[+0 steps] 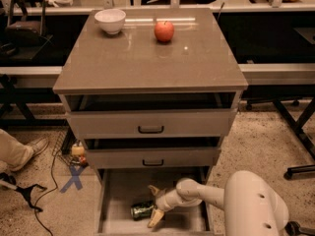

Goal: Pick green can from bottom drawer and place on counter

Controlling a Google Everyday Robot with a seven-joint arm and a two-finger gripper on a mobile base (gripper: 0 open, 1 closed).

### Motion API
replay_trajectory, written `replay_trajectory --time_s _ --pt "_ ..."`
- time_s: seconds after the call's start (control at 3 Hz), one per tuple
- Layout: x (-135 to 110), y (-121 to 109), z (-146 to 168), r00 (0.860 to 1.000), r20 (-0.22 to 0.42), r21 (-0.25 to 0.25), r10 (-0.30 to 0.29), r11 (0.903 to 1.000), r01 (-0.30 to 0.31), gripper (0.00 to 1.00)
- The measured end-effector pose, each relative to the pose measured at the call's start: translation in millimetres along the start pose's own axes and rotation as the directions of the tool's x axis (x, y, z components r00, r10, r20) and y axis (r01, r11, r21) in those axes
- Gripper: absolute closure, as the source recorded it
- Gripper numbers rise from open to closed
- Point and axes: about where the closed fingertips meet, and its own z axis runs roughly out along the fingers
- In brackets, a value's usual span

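Observation:
The green can [142,210] lies on its side on the grey floor of the open bottom drawer [118,188], towards the front. My gripper [154,204] reaches down into that drawer from the right on a white arm [206,194]. Its two pale fingers stand apart, one above the can's right end and one below it, so the jaws are open around that end. The counter [147,58] is the broad grey-brown top of the cabinet above.
A white bowl [110,20] and a red apple [164,31] stand at the back of the counter. The two upper drawers [150,124] are slightly open. A person's leg and shoe [19,151], cables and a blue tape cross [74,178] are on the floor at left.

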Motion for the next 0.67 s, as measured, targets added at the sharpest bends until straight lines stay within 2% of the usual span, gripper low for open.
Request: replay_trajectory --time_s 0.33,0.67 --pt "10.1 -0.6 21.0 1.000 -0.005 -0.022 0.011 0.9997 -0.011 0.15" --pt "16.9 -4.4 31.2 1.000 -0.011 -0.027 0.019 0.9995 -0.019 0.38"
